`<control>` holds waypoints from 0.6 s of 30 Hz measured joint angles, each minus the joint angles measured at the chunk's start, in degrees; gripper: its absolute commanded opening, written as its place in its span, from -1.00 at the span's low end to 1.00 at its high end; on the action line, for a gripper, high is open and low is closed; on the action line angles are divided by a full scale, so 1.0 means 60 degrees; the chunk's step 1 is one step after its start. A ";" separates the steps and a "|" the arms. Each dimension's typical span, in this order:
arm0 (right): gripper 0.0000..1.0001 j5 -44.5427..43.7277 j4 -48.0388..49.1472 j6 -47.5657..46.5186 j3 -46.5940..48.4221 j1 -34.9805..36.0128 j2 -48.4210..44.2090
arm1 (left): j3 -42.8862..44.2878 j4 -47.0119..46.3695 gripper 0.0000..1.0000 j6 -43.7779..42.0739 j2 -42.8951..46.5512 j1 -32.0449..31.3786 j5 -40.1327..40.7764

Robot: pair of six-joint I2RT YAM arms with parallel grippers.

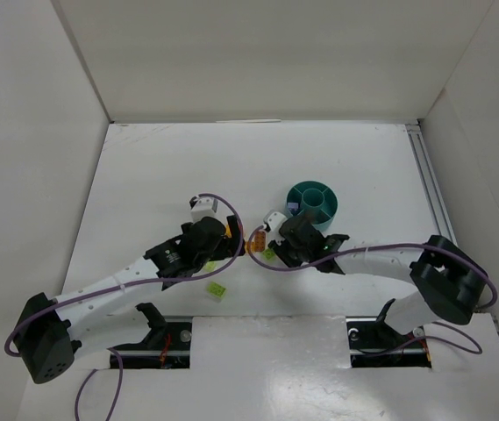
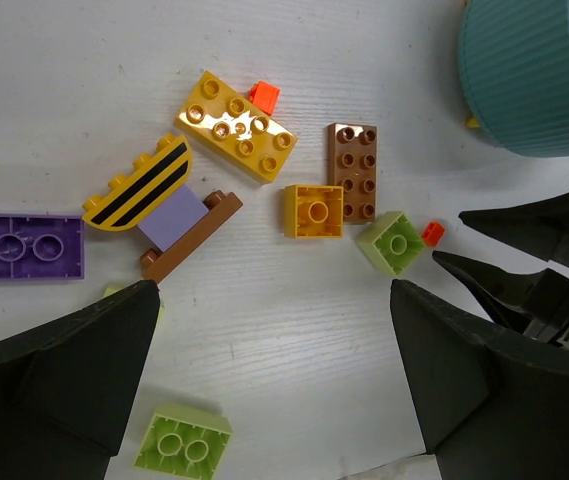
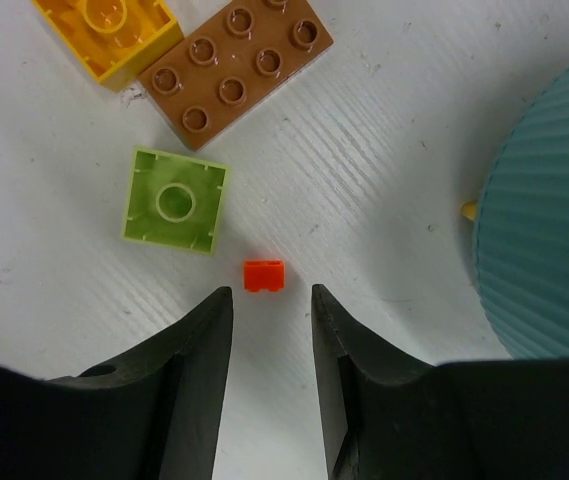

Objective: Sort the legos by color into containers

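Right gripper (image 3: 269,310), narrow and empty, sits just short of the orange brick (image 3: 264,275). Left gripper (image 2: 274,370) gapes wide nearby.

- A white counter (image 1: 319,149) with a matte surface; close up it shows fine grain and small scuffs.
- Plain white panels stand on three sides: back wall (image 1: 267,53), left wall (image 1: 21,158), right wall (image 1: 495,132).
- A metal rail (image 1: 428,175) runs along the counter's right edge.
- The light is soft and even, and shadows are faint.
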State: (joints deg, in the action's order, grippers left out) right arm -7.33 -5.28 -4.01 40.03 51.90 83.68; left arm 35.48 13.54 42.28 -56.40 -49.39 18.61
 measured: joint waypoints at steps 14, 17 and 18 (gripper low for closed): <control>-0.46 -0.0073 0.0565 0.0648 0.0146 0.0000 0.0721 | -0.0189 0.0138 0.99 0.0262 0.0415 0.0004 0.0004; -0.60 -0.0080 0.0597 0.0729 0.0153 0.0000 0.0736 | -0.0215 0.0200 0.99 0.0310 0.0423 0.0000 0.0011; -0.63 -0.0091 0.0601 0.0754 0.0153 0.0000 0.0736 | -0.0215 0.0211 0.99 0.0328 0.0433 0.0004 0.0011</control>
State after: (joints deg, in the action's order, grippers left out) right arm -7.88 -1.67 0.51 40.95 51.90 88.09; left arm 34.20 14.81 44.25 -53.80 -49.36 18.68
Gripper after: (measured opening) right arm 0.234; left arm 0.993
